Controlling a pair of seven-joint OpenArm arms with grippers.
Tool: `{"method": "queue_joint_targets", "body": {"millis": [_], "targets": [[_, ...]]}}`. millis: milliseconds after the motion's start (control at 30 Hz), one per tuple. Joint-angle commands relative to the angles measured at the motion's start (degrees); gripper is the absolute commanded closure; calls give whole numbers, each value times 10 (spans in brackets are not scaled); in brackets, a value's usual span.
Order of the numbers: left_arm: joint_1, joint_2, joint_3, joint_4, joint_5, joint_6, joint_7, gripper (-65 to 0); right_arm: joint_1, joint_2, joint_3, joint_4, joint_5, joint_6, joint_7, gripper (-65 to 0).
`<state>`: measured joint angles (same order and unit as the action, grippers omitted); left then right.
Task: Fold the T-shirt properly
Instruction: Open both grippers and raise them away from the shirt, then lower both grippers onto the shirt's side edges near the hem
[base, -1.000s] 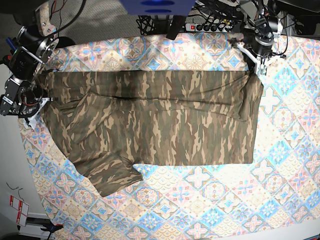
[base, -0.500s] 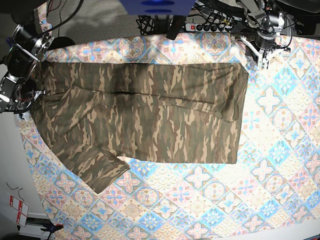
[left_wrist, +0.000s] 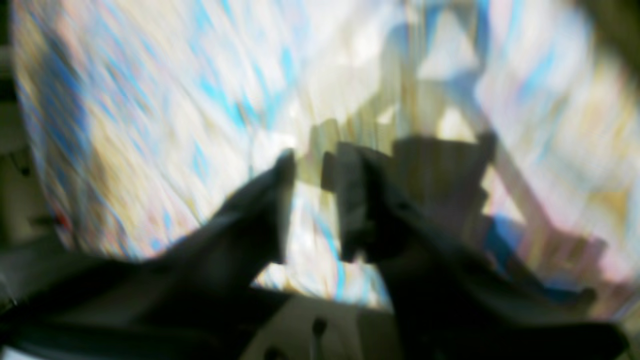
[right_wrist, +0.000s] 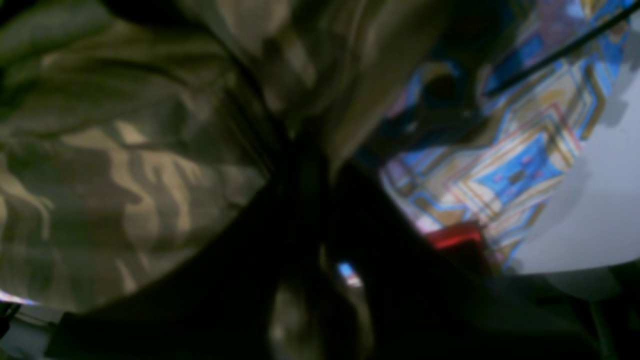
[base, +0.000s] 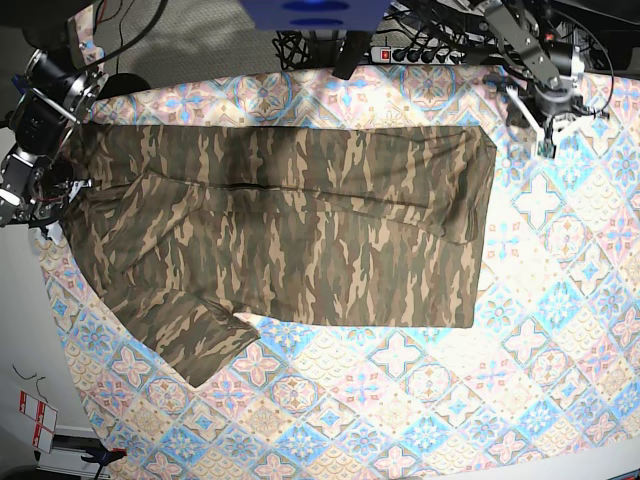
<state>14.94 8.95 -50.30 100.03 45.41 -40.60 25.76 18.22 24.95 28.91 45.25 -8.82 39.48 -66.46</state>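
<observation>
T-shirt (base: 290, 230) is spread flat on the tablecloth (base: 560, 330) covering the desk, folded lengthwise, with one sleeve (base: 195, 340) pointing toward the near left corner in the base view. Left fingers (left_wrist: 310, 200) are seen slightly parted over bare tablecloth, off the shirt's right edge, with nothing between them. Right fingers (right_wrist: 320, 165) are seen at the shirt's left edge against the camouflage cloth; whether cloth is pinched cannot be told, as the view is dark and blurred.
</observation>
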Motion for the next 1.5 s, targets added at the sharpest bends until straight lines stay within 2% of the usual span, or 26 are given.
{"method": "queue_joint_targets", "body": {"millis": [0, 133, 233, 333, 500, 667, 733, 967, 1133, 1233, 1367, 1467], "targets": [[3, 0, -1, 23, -2, 6, 0, -223, 14, 14, 1, 21, 1, 5, 2, -95], [8, 0, 51, 59, -8, 6, 3, -294, 12, 5, 1, 83, 1, 5, -1, -227], [8, 0, 85, 84, -8, 6, 3, -295, 11, 0, 1, 137, 1, 5, -3, -305], [-5, 0, 103, 104, -10, 6, 3, -295, 10, -2, 1, 176, 1, 5, -3, -343], [-85, 0, 103, 96, -6, 6, 4, -295, 10, -6, 4, 229, 1, 5, 2, -350], [-173, 0, 103, -10, -2, 6, 5, -295, 10, -20, 2, 253, 1, 5, 3, -350], [-202, -16, 103, -68, -2, 6, 5, -295, 12, -27, 2, 251, 1, 5, 16, -350], [-294, -64, 80, -218, -9, 6, 2, -295, 16, -31, 1, 226, 1, 5, 82, -350], [-348, -119, 80, -374, -10, 6, -3, -295, 61, -31, 2, 125, 1, 5, 152, -350], [-368, -140, 80, -450, -10, 6, -38, -295, 75, -31, 2, 56, 1, 5, 203, -350], [-379, -144, 80, -499, -10, 6, -87, -295, 103, -28, 1, -8, 1, 3, 271, -350], [-381, -144, 80, -508, -10, 6, -96, -295, 122, -27, 1, -44, -5, -25, 312, -350]]}}
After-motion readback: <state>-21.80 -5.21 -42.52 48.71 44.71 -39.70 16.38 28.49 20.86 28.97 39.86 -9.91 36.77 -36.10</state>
